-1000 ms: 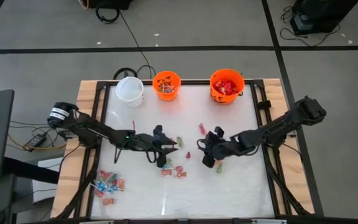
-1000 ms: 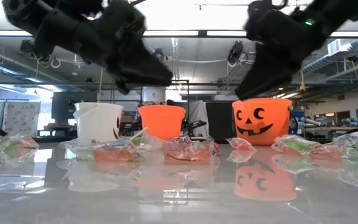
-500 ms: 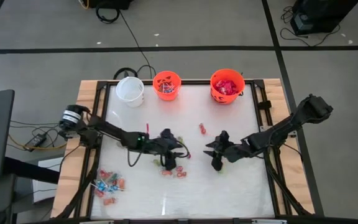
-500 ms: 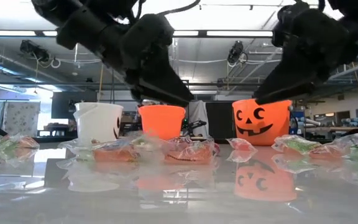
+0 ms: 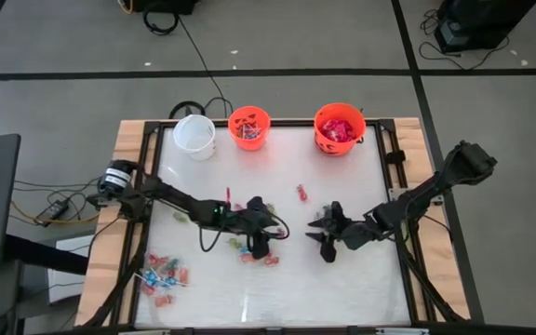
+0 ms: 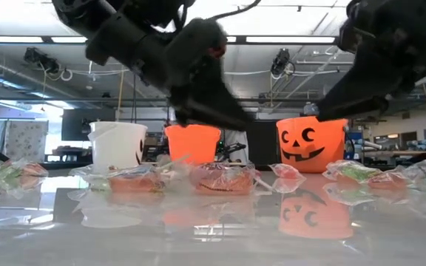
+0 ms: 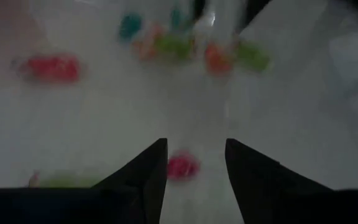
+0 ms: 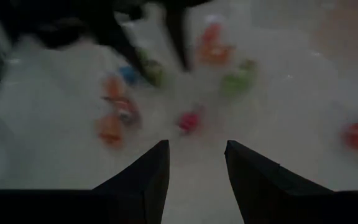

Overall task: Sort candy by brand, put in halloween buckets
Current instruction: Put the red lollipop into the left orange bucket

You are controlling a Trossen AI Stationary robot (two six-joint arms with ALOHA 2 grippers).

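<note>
- While both arms reach low over the middle of the desk [image 5: 342,288], I judge the step in hand to be picking: my left tool [image 5: 261,244] hangs over the loose candy cluster [image 5: 249,251], its fingers [image 7: 143,180] apart with a pink wrapped sweet [image 7: 182,167] between them, nothing held.
- My right tool [image 5: 327,244] sits at about three o'clock from that cluster, fingers [image 8: 145,177] likewise apart and empty, facing the same sweets.
- Next move, as I read it: lower the left tool, close on the pink piece, then carry it toward twelve o'clock.
- At the desk's far edge, the white bucket [image 5: 194,136] looks empty, the small orange bucket [image 5: 248,127] holds mixed coloured pieces, and the larger orange bucket [image 5: 340,128] holds red packets.
- Another pile of sweets [image 5: 161,277] lies at seven o'clock.
</note>
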